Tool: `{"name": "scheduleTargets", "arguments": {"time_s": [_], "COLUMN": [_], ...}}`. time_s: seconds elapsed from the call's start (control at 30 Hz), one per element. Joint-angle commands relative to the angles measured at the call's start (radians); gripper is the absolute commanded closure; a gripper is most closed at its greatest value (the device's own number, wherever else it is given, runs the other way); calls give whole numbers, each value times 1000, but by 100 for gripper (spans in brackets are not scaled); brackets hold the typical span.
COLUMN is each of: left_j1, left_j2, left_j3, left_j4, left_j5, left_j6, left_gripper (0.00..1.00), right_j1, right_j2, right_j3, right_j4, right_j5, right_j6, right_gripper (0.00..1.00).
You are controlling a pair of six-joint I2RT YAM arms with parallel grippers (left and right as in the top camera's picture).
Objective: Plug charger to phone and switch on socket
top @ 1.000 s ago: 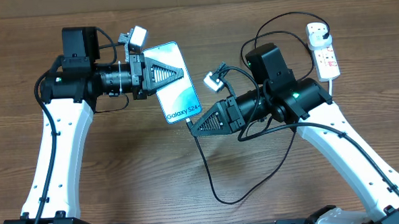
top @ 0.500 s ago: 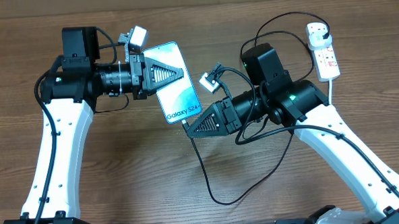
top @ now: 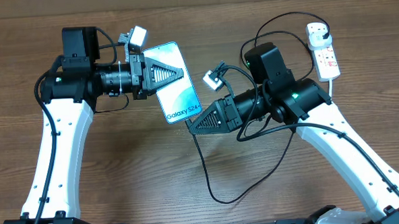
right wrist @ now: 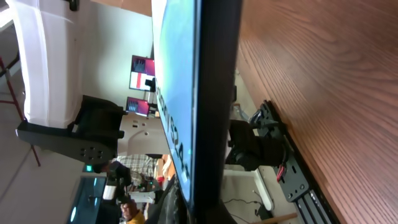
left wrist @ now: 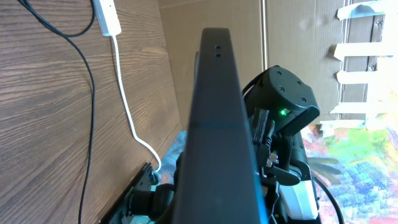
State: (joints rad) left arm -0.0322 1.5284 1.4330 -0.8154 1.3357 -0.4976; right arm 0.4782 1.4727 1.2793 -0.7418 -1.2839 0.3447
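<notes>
Left tool closed, pointing right, right tool closed, pointing left, both arms reaching inward

Charger tip (by phone's edge) sticking out past right jaws

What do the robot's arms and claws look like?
The left arm and right arm have long white shells, black joints and thin black cables along them. The left claw and right claw are black, ribbed triangles. A small white camera sits by each wrist, and a green light glows on the right arm.
</notes>
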Motion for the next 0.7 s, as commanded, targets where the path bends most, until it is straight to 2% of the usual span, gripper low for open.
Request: {"name": "scheduleTargets", "arguments": {"time_s": [0.0,0.67], "left_j1": [1,1], "left_j2": [-2,-2], "left_j3": [10,10], "left_j4": [5,9], "left_j5": [40,41], "left_j6": [-4,-4], "left_gripper": [96,96], "right_j1": [0,-1], "right_j2": [-23,-24], "right_j3": [31,31], "right_j4": [4,-25], "right_j5": [-69,-87], "right_j6": [3,-7], "right_gripper": [96,96]}}
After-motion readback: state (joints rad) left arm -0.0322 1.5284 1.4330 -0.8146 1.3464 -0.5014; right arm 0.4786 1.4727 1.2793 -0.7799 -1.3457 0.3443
